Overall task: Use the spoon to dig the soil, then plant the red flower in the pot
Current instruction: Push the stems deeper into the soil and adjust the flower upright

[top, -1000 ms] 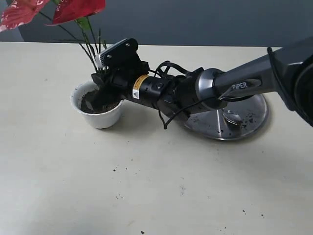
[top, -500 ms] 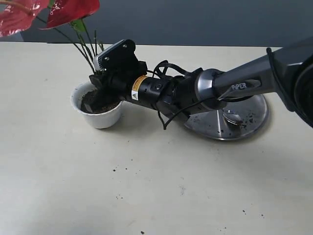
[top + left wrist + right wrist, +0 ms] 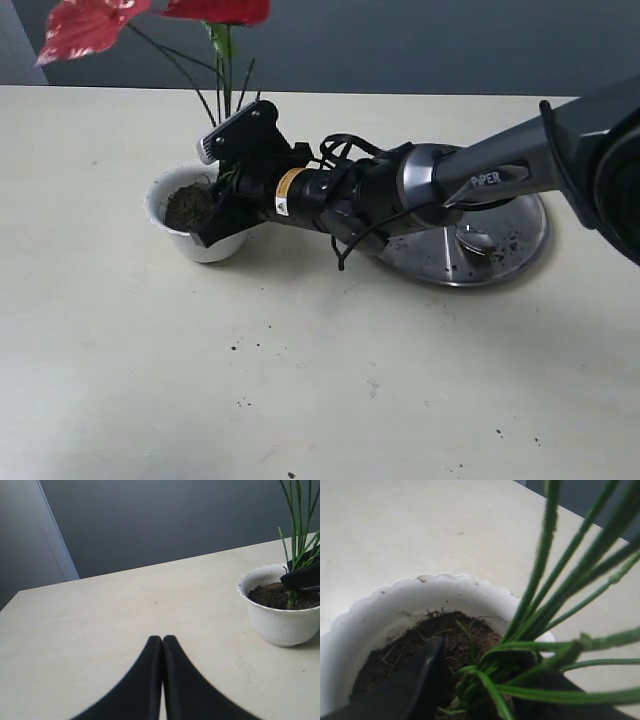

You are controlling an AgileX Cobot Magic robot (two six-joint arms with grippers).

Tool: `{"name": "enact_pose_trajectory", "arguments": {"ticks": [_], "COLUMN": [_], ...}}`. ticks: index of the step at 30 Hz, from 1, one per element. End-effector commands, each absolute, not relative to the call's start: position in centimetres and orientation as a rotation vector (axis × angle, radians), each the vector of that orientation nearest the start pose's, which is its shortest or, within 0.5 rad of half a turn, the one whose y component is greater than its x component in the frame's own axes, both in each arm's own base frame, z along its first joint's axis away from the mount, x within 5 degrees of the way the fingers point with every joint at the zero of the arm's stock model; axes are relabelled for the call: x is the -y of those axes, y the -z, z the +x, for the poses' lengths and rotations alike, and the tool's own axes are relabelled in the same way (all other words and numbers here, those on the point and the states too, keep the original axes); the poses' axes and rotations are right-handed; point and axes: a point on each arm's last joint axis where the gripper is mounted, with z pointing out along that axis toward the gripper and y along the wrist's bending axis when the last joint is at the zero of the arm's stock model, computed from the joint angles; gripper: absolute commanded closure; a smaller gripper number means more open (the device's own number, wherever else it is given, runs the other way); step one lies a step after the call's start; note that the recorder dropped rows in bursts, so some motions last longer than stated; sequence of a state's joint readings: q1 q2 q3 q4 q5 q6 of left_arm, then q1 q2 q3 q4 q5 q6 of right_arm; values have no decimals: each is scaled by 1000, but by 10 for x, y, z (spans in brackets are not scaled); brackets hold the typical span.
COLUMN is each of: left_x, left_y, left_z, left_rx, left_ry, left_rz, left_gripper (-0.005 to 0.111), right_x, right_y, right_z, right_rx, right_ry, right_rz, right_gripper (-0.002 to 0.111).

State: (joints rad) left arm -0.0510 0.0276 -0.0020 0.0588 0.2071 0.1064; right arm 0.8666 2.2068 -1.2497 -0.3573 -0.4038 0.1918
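The red flower (image 3: 88,24) stands in the pot (image 3: 172,232), its green stems (image 3: 540,605) rising out of the soil (image 3: 186,207) at the side of the pot nearest the arm, with the glossy petals high above the rim. The soil lies in the small white pot well below its scalloped edge.

The right end effector (image 3: 212,212) sits low at the pot with its fingers spread. In the right wrist view one dark finger (image 3: 422,680) lies over the soil and the other is on the far side of the stems, so the stem bundle stands between them; whether either finger presses the stems cannot be told.

The spoon (image 3: 477,240) lies on a round steel plate (image 3: 525,235) well apart from the pot, beyond the right arm, which hides its handle.

The left end effector (image 3: 162,641) is pressed together, holds nothing, and hovers over the bare tabletop (image 3: 300,400), apart from the pot. Dark crumbs (image 3: 240,403) dot the tabletop in front of the pot.
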Motion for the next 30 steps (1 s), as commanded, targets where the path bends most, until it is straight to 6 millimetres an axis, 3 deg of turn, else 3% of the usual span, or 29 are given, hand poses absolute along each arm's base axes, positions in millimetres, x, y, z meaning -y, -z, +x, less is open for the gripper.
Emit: {"name": "enact_pose_trajectory", "arguments": {"ticks": [1,13,30], "left_x": [2,2,2], "left_y": [-194,-194,-194], "left_z": [58,58,58], "left_rx": [-1700,-1700,-1700], "left_ry": [-85,-85,-85], "left_rz": [169,169,169], "left_gripper": [106,106,106], "right_x": [-325,-331,-338], "right_y": [-51,-54,-63], "right_z": [277,273,265], "right_rx": [-2167,-2133,-2002], "right_ry": [-303,-336,-300], "right_rz": [-1269,-1268,-1431], "right_gripper": [69,69,69]}}
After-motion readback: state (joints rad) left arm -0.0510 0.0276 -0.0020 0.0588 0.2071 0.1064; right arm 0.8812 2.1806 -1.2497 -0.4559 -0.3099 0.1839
